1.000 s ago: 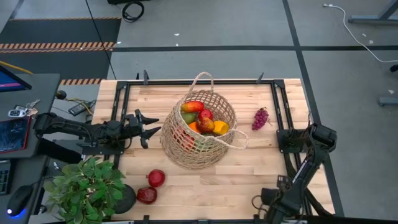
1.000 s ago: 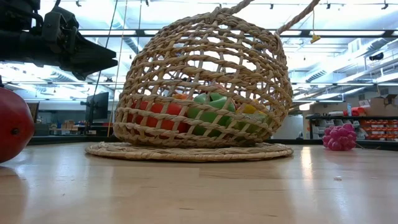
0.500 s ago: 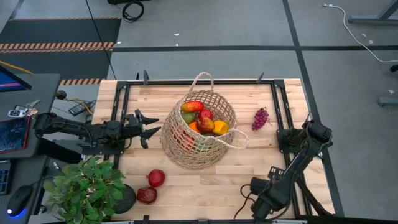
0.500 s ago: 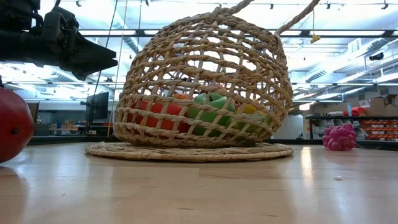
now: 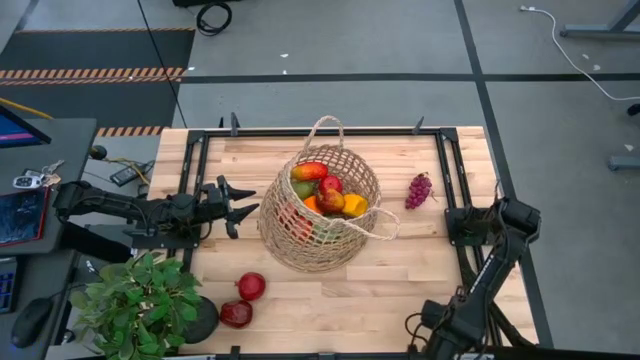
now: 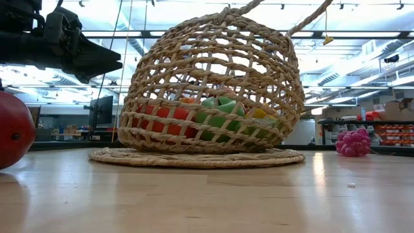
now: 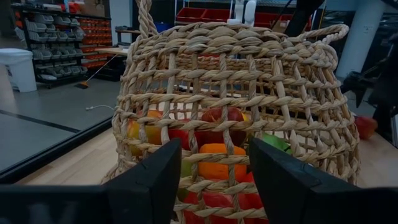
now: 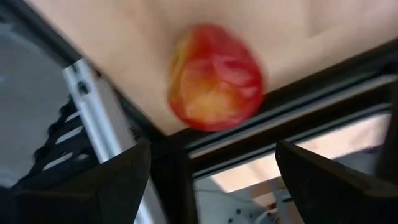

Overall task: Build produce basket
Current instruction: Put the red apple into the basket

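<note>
Basket: sits near the middle of the wooden surface; one loop handle points to the far edge, the other droops over the rim on the right-arm side.
Contents: red, orange, yellow and green produce piled inside, showing through the open weave in the low view and the left wrist view.
Grapes: purple bunch on the surface, apart from the basket, on the right arm's side.
Two red fruits: lying close together near the front edge, beside a potted plant at the corner.
Left end effector: fingers spread open, holding nothing, just beside the basket's wall and pointed at it.
Right end effector: down at the front right corner; the right wrist view shows its fingers wide apart with a red and yellow fruit between them but farther off, lying by the surface's dark frame rail.
</note>
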